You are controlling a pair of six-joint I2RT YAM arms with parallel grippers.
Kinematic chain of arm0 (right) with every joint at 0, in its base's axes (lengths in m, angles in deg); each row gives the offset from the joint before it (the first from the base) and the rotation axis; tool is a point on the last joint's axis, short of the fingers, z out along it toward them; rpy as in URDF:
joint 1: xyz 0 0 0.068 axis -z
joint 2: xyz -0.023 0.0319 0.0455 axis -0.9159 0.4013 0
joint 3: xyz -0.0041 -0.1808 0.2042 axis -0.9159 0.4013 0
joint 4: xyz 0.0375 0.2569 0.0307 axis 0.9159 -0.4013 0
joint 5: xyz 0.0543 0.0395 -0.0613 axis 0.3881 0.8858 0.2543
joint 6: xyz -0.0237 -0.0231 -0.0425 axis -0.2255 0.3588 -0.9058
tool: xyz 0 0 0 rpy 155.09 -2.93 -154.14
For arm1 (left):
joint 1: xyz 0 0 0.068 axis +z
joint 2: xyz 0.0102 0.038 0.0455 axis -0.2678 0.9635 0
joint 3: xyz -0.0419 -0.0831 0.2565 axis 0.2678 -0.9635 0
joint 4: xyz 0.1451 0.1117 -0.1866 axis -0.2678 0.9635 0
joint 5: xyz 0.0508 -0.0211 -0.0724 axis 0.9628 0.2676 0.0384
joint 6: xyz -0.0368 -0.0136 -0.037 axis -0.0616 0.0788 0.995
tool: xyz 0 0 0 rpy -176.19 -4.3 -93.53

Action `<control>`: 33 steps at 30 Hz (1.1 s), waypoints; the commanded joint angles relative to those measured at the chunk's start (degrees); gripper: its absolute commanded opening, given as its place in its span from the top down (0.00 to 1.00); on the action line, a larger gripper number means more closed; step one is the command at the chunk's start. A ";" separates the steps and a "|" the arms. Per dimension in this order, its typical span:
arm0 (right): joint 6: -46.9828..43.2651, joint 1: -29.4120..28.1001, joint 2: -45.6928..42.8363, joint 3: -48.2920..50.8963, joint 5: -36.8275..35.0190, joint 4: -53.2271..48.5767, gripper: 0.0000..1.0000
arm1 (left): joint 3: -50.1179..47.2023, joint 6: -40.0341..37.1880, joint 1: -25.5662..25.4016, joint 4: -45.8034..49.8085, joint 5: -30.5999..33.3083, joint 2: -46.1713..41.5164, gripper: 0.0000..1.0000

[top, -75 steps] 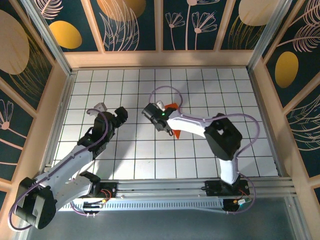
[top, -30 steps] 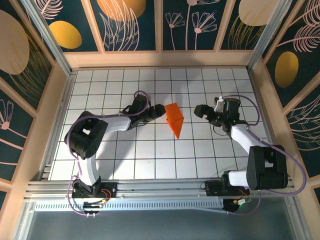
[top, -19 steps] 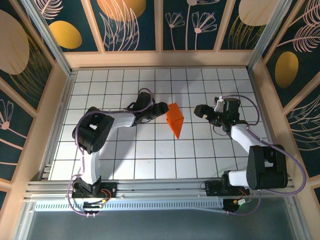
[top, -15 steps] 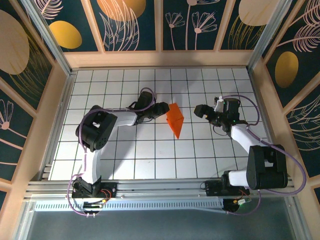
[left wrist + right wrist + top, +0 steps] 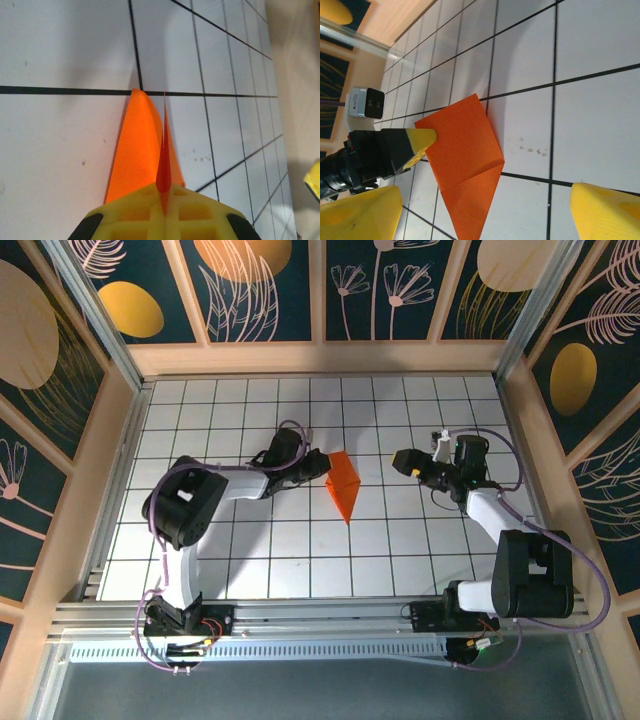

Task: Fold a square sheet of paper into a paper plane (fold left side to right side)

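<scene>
A second earlier the left pincer [image 5: 322, 466] had stood apart beside the paper plane [image 5: 343, 485]. Now it was clamped on the plane's left side, the orange paper pinched between its yellow fingers [image 5: 140, 212]. The plane had shifted slightly leftward near the middle of the worktop [image 5: 250, 560]. The right pincer [image 5: 403, 462] stayed apart, off to the right, touching nothing.

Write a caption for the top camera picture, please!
Left gripper pinches the orange plane; right gripper hovers open beside it.
</scene>
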 commanded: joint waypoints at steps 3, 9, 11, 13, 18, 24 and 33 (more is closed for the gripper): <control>-5.89 -0.54 2.39 1.02 8.76 4.02 0.17 | -7.29 -8.52 -0.23 -8.76 -5.75 -7.34 1.00; -7.70 -4.58 5.97 2.52 11.59 10.27 0.16 | -15.60 -12.32 -0.23 -18.13 -11.78 -12.05 1.00; -8.13 -6.93 7.71 2.97 11.84 13.31 0.16 | -17.33 -12.69 -0.17 -20.75 -13.19 -12.88 1.00; -8.16 -8.63 9.58 3.00 12.45 15.48 0.16 | -18.59 -12.84 -0.20 -22.78 -14.60 -12.92 1.00; -8.05 -12.22 13.76 3.27 14.87 21.78 0.16 | -20.24 -12.92 -0.26 -26.34 -17.62 -12.92 1.00; -9.64 -15.71 18.31 1.87 17.01 23.15 0.18 | -21.11 -12.45 -0.23 -28.59 -18.82 -12.93 1.00; -10.47 -17.27 18.08 0.78 19.12 21.64 0.28 | -20.99 -12.71 -0.14 -26.95 -16.51 -12.26 1.00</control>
